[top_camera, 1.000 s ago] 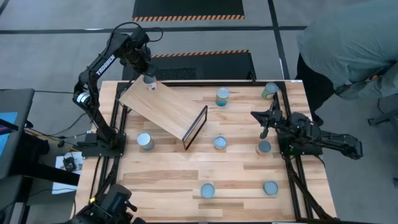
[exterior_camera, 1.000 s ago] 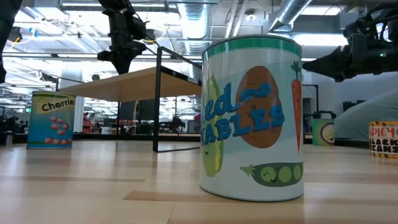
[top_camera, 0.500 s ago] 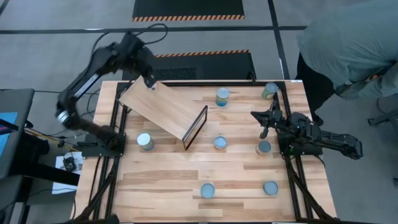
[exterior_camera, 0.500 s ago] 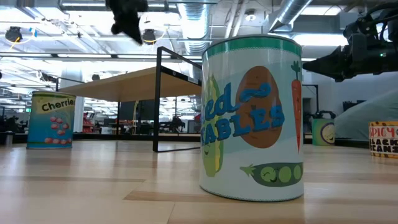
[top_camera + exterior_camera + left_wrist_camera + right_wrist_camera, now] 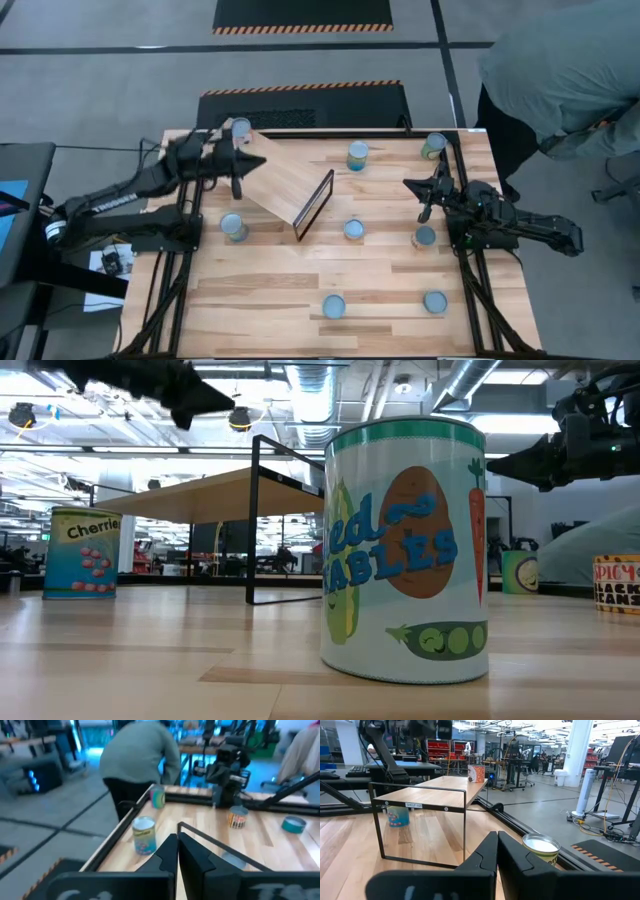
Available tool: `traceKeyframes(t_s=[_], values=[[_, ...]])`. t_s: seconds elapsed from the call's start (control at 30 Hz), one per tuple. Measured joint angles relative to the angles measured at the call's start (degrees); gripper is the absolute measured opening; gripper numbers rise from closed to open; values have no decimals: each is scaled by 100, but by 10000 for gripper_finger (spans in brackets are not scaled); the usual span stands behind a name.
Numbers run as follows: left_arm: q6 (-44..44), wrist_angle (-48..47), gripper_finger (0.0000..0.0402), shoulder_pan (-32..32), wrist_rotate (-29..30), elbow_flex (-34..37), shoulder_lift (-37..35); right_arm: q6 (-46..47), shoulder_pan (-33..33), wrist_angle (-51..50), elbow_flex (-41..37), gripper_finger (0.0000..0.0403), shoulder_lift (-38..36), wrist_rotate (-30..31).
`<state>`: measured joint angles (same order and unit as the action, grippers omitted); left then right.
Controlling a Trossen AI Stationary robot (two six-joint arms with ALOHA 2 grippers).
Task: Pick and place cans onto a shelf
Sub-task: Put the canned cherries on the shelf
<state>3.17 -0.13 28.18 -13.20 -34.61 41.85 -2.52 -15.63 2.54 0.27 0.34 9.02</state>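
Overhead, slanted light-wood box shelf (image 5: 283, 180) with dark frame end, small pink-labelled tin can (image 5: 240, 128) on its top, left gripper (image 5: 237, 178) beside it with jaws pressed together, right gripper (image 5: 421, 197) across from it, shut, empty.

- The shelf (image 5: 278, 180): a light wood board with a dark wire-framed end, lying askew across the back-left part of the surface (image 5: 300, 290), framed end toward the middle.
- One can (image 5: 240, 128) stands upright on the shelf's far corner.
- A cherries can (image 5: 232, 227) stands on the surface just beside the shelf's near edge.
- The other cans are scattered upright on the surface: one at the back centre (image 5: 358, 155), one at the back-right corner (image 5: 434, 145), two mid-right (image 5: 354, 229) (image 5: 425, 237), two near the front (image 5: 334, 307) (image 5: 434, 301).
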Motion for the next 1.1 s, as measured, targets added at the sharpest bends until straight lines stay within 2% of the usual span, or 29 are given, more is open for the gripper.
traceKeyframes(t_s=[0.2, 0.4, 0.57, 0.7, 0.87, 1.0, 1.1], values=[[-535, 1956, 3, -45, 58, 1593, -487, 1, 0, 0, 2, 33, 0, 0], [-499, 2679, 3, -48, 122, 2374, -742, 4, 2, 14, 1, 33, 0, 0], [-298, 2972, 3, -48, 180, 2531, -783, 353, 38, 77, 2, 33, 1, 0], [-288, 2995, 3, -45, 146, 2518, -781, 926, 59, 784, 0, 33, -2, 7], [-250, 3265, 3, -45, 143, 2512, -783, 567, -2, 1768, 29, 30, 19, 7], [-319, 3437, 3, -45, 31, 2512, -779, 422, -190, 1719, 300, 8, 554, 102], [-137, 3514, 3, -45, 81, 2510, -780, 444, -373, 1676, 585, 8, 1382, 292]])
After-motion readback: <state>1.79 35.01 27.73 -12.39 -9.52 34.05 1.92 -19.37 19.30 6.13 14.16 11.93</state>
